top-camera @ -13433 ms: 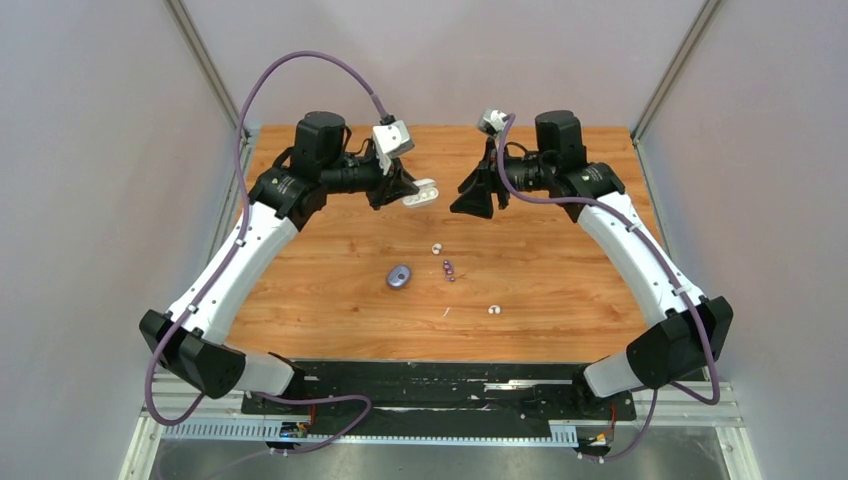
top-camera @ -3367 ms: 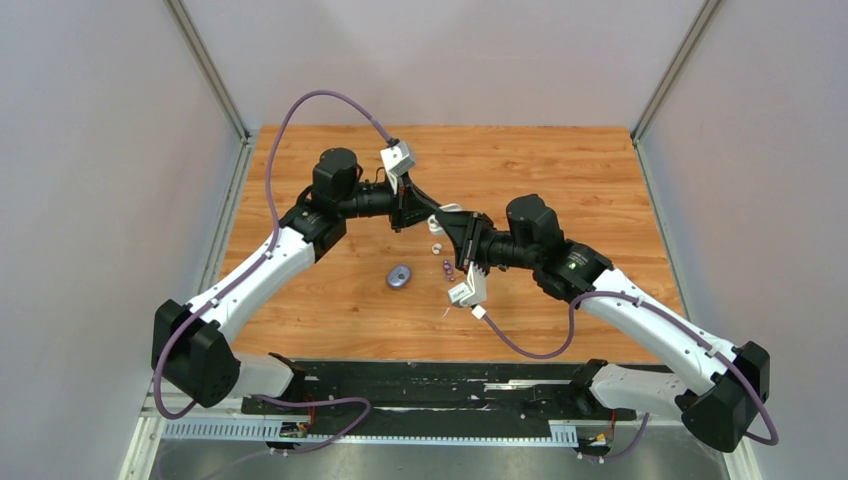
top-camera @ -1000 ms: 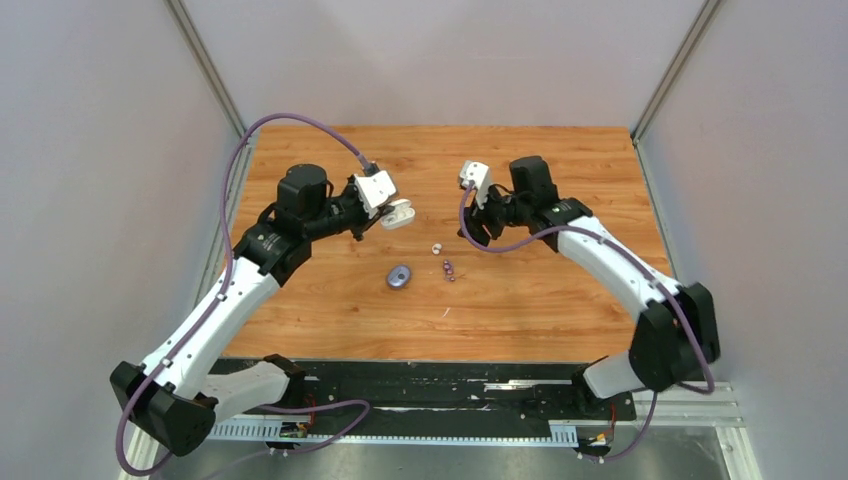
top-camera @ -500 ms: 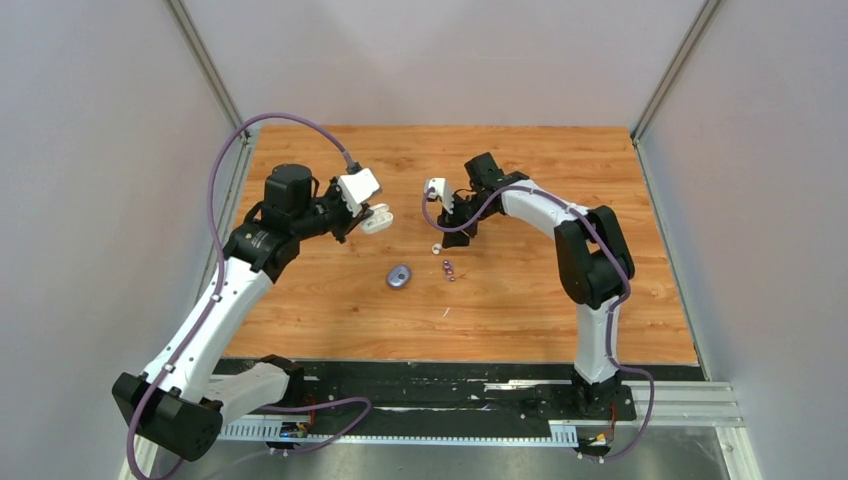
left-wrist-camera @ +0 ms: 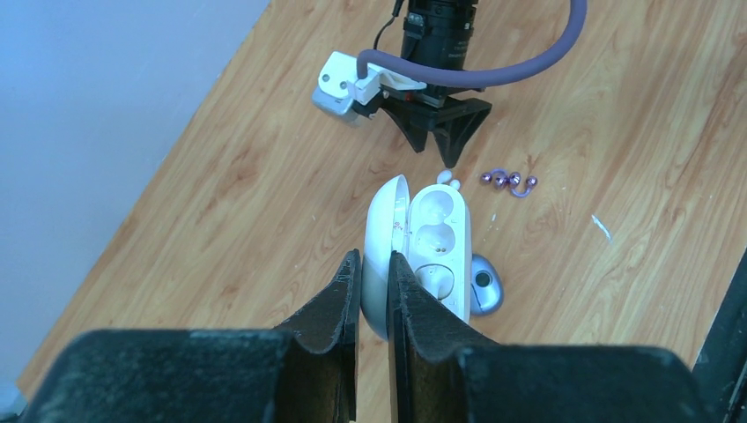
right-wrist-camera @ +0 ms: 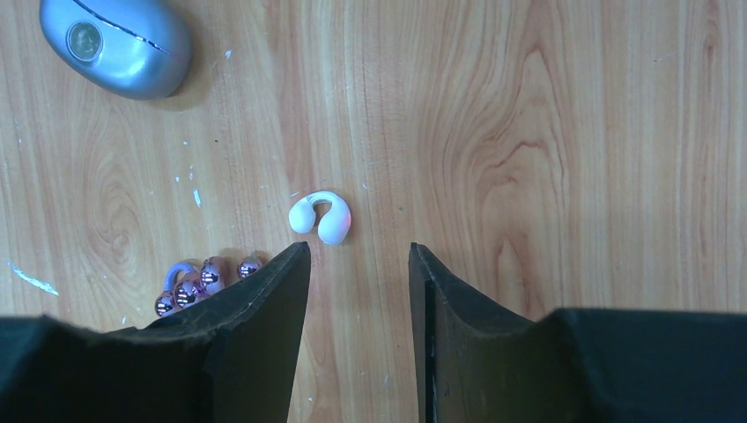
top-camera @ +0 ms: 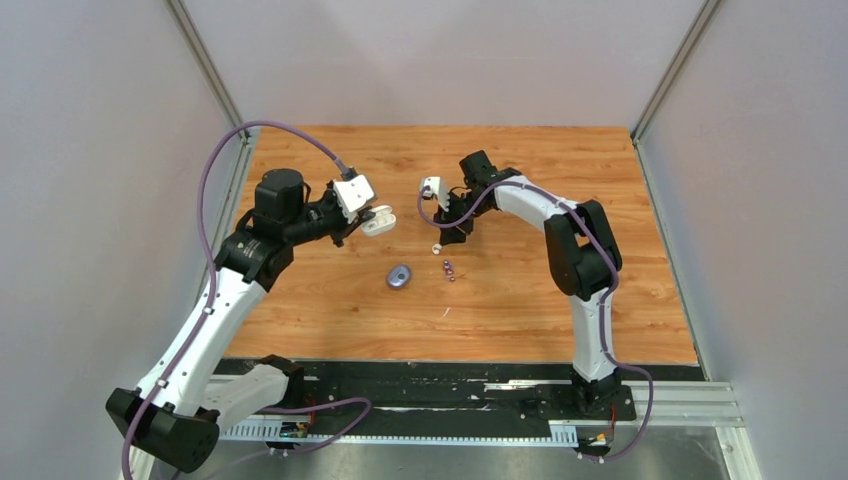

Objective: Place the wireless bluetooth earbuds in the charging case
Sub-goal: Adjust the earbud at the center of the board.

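My left gripper (left-wrist-camera: pixel 374 260) is shut on the lid of the open white charging case (left-wrist-camera: pixel 438 231), held above the table (top-camera: pixel 378 220). One well of the case shows bare contacts, and the other seems to hold a white shape. A white earbud (right-wrist-camera: pixel 320 217) lies on the wood just ahead of my right gripper (right-wrist-camera: pixel 358 251), which is open and empty. From above, the right gripper (top-camera: pixel 447 230) points down beside that white earbud (top-camera: pixel 436 248). Dark purple earbuds (right-wrist-camera: pixel 198 282) lie clustered near the right gripper's fingertips.
A closed grey-purple oval case (top-camera: pixel 399 276) lies on the wooden table (top-camera: pixel 560 290) near the purple buds, also seen in the right wrist view (right-wrist-camera: pixel 119 44). Grey walls stand on both sides and at the back.
The right arm has lowered, bringing its gripper down over the white earbud with the jaws slightly narrower. The left gripper has drawn back to the left with the case.
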Controlling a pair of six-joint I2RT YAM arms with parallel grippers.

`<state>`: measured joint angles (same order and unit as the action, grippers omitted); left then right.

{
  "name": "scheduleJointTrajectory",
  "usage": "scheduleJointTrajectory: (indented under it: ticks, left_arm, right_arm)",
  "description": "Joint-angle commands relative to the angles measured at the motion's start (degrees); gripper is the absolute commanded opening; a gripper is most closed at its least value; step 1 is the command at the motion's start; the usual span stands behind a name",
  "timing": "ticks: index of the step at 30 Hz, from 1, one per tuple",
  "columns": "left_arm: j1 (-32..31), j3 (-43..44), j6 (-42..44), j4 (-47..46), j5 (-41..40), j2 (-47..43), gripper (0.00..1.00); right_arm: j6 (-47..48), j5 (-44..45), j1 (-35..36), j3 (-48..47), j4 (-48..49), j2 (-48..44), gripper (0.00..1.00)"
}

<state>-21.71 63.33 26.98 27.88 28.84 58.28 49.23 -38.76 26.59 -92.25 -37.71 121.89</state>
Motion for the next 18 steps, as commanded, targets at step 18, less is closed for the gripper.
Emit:
scheduleJointTrajectory:
  ticks: [18]
  left_arm:
    - [0.4, 0.2, -1.1, -2.9, -0.2, -0.2, 0.0]
  right_arm:
    - [-1.1, 2.8, 4.8, -1.9, 1.5, 0.3, 0.39]
